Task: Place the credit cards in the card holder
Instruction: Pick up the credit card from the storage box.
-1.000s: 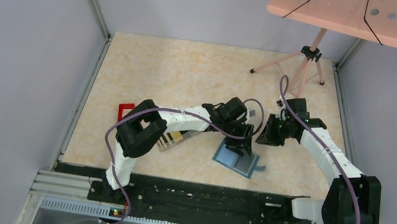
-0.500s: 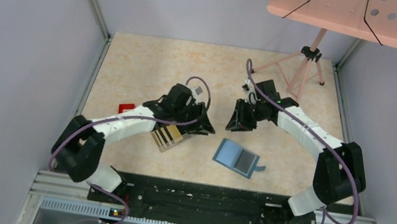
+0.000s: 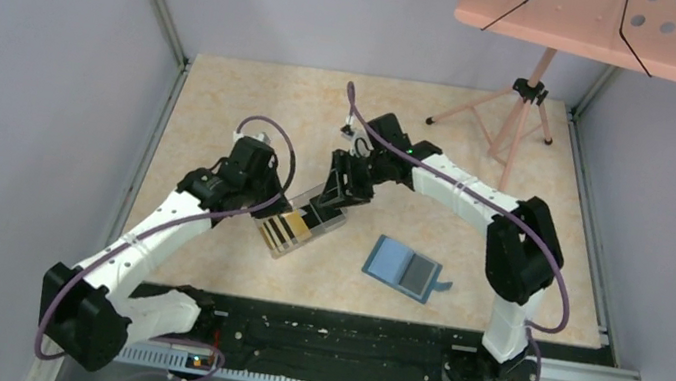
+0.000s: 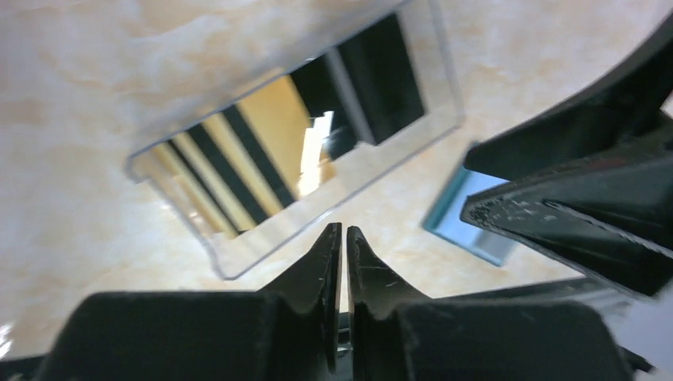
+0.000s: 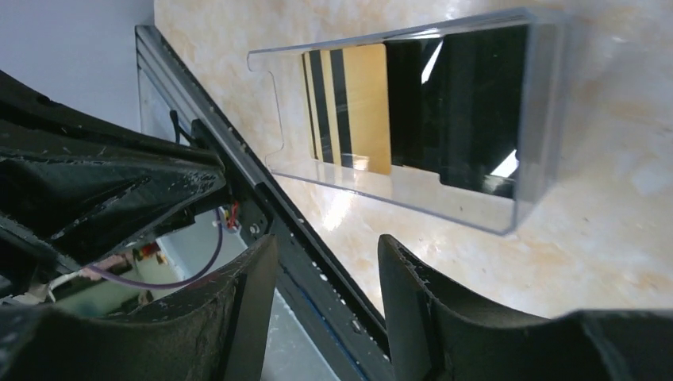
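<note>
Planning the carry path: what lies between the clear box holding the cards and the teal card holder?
Nothing. The top view shows only bare table between the clear box and the card holder, which lie apart.

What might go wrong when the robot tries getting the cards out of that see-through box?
The left gripper and the right gripper are both crowded at the clear plastic box, so they might bump each other. The gold striped card and the black card lie flat inside it, so the fingers may just shove the box along, maybe away from the teal card holder.
</note>
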Robot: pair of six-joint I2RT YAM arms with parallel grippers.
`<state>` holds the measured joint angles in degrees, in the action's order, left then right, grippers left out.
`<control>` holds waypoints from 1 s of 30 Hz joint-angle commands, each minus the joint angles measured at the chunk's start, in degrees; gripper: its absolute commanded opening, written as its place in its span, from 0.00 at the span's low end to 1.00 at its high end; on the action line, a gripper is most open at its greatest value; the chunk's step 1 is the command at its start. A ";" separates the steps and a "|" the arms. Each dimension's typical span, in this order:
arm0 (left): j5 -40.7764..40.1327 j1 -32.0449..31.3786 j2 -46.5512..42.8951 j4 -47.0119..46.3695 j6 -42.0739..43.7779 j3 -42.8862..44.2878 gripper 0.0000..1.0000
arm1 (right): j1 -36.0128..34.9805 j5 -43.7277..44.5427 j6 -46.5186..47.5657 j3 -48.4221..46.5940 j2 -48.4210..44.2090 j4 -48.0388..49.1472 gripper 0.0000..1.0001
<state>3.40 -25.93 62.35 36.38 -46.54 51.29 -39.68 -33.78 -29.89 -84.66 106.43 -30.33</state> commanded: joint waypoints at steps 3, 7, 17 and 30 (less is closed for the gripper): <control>-9.28 0.25 5.99 13.66 5.24 4.80 0.04 | -3.60 -4.32 -1.74 -4.48 7.05 3.71 0.51; -7.18 0.21 11.27 13.30 5.41 4.51 0.00 | -4.17 -4.61 -0.73 -5.41 10.76 4.44 0.52; -7.97 0.01 18.29 9.51 4.46 4.44 0.00 | -4.61 -4.82 0.68 -6.86 15.66 5.35 0.53; -8.43 0.01 23.86 5.70 3.51 1.51 0.00 | -5.05 -4.00 3.23 -8.15 20.05 3.39 0.48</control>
<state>-4.10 -25.91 85.14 44.64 -42.33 53.82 -43.57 -38.65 -28.53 -91.50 123.33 -24.82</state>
